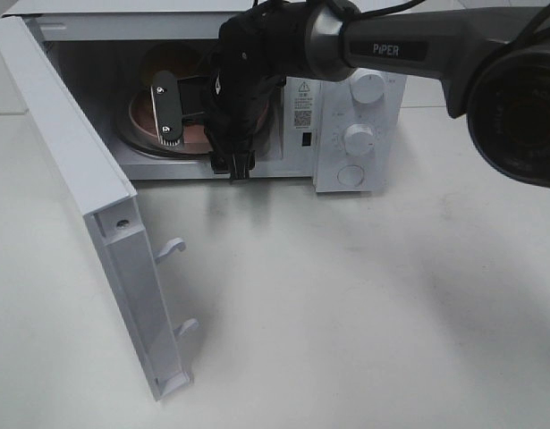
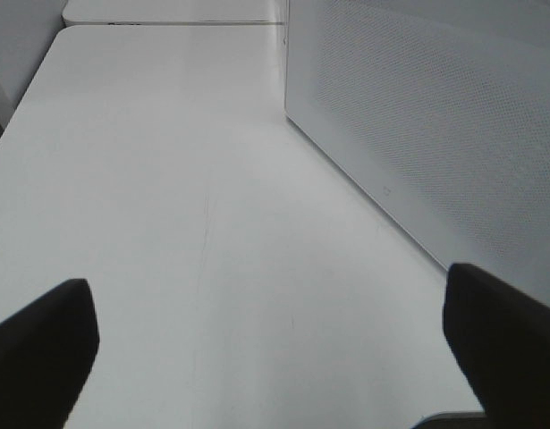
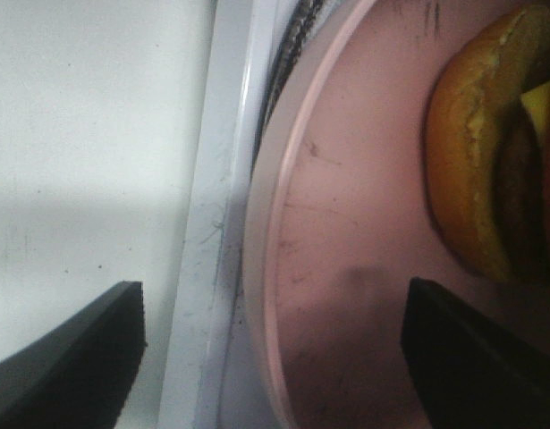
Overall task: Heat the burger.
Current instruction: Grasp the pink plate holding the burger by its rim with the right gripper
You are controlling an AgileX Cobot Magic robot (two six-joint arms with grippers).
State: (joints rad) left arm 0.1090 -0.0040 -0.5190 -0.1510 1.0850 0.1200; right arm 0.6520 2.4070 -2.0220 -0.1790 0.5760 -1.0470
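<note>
In the high exterior view, a white microwave (image 1: pixel 373 54) was shown standing on a white table (image 1: pixel 364 304), its door (image 1: pixel 87 179) swung wide to the left. The right arm was seen extended into the cavity. The right fingers (image 1: pixel 219 130) were held just above a round pink plate (image 1: pixel 139 121) on the oven floor. The burger was hidden there by the arm. Two knobs (image 1: pixel 368 89) were visible on the control panel, untouched.

In the left wrist view, the left fingers (image 2: pixel 42 349) were shown spread wide with nothing between them. They were held over bare table beside a white perforated panel (image 2: pixel 435 107) of the microwave; whether door or side wall could not be told.

In the right wrist view, the right fingers (image 3: pixel 69 357) were shown parted, with nothing clamped. The plate's rim lay between them, one finger over the white table in front of the oven and the other over the plate (image 3: pixel 346 223). The burger (image 3: pixel 476 179) was seen resting on the plate inside the oven, untouched, with tan bun, dark patty and yellow cheese showing.

The loading step was judged nearly complete. The next move was judged to call for the right arm to be drawn straight out without the rim being caught. After that, the door would need to be shut and a knob turned.
</note>
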